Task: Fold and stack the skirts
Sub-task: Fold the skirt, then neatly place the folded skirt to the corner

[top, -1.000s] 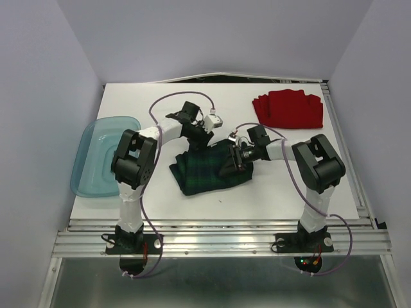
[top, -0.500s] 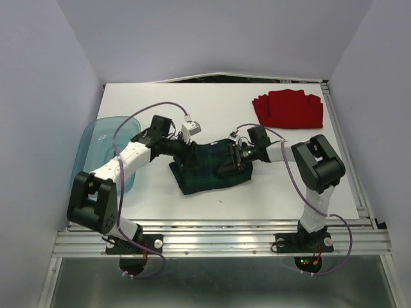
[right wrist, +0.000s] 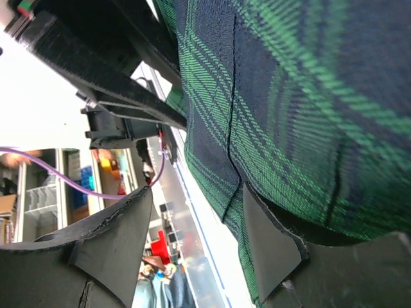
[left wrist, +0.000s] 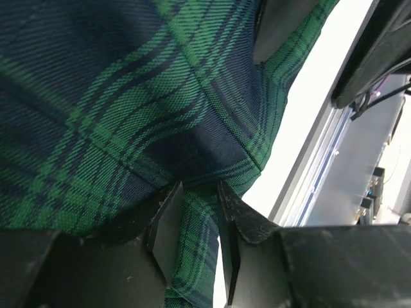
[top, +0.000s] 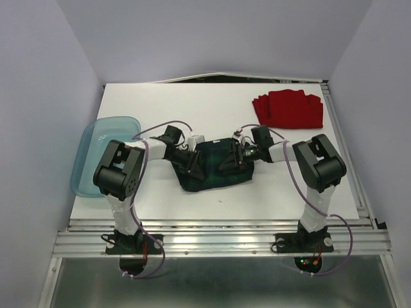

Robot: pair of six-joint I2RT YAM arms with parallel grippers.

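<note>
The white surface sat between lilac walls, tub over its left edge, red skirt far right, plaid skirt central. Left end effector stood part open at the plaid cloth; right end effector gaped wide against the cloth.

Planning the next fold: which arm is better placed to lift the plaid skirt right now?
Neither clearly. The left gripper is part open over the plaid skirt, not gripping it; the right gripper stands open over the skirt's edge, holding nothing.

Skirts: 2, 1 plaid, 1 red. Tub: 1. Arms: 2, left arm, right arm. Table: 1.
</note>
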